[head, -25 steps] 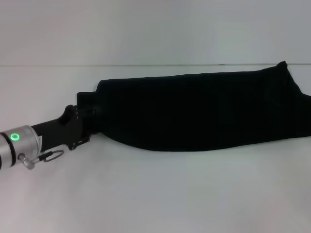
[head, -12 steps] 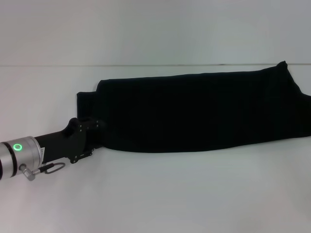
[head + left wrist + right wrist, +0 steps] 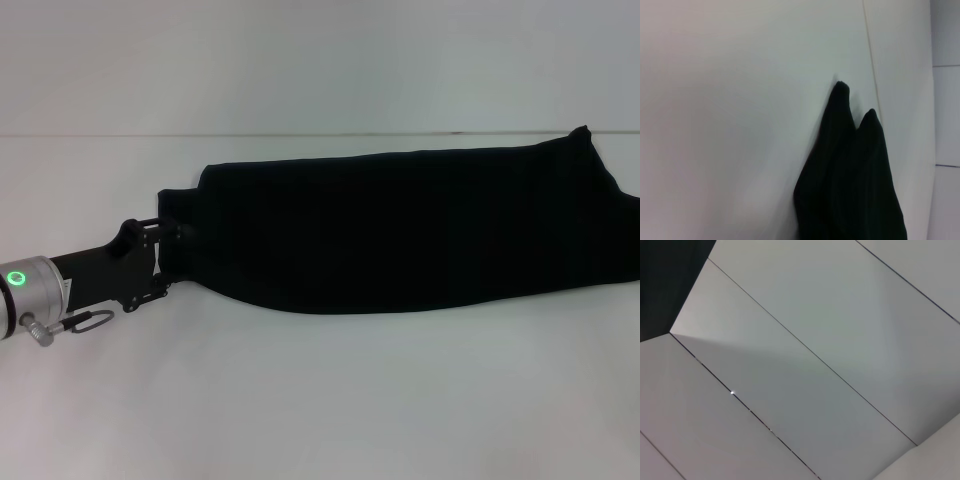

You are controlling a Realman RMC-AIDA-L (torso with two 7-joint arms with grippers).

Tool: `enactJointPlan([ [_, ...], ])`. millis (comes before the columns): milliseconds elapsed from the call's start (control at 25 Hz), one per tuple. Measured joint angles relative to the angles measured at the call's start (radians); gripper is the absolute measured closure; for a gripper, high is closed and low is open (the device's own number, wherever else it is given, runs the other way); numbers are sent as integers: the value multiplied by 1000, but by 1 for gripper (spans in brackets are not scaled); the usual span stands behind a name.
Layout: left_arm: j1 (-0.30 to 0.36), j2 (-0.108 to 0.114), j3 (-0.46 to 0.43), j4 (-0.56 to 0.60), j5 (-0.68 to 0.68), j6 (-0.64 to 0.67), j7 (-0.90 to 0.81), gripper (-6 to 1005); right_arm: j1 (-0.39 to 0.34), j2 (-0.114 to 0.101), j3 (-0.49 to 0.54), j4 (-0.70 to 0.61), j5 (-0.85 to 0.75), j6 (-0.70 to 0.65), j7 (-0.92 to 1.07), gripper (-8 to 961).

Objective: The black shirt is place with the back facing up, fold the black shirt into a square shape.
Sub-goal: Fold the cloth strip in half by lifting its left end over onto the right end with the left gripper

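Black shirt (image 3: 420,225) folded long, left claw (image 3: 170,240) at its end

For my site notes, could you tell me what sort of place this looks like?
Probably a lab test bench: a bare white table, a plain panelled wall, and only the black shirt with the left gripper at its end.

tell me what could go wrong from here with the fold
The left pincer sits at the left end of the long black cloth shirt; a shallow grip there may slip off mid-fold. The shirt's right end runs past the head view's edge on the white table, so it could drag unseen.
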Motion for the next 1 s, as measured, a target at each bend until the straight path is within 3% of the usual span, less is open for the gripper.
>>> enactJointPlan([
  [360,-1,-1,15,-4,21,34,-11,399,2,0,1,0,1,0,0,270],
  [1000,72,7,9,65,53,142,-40,398,-3,-2,1,-2,1,3,0,270],
])
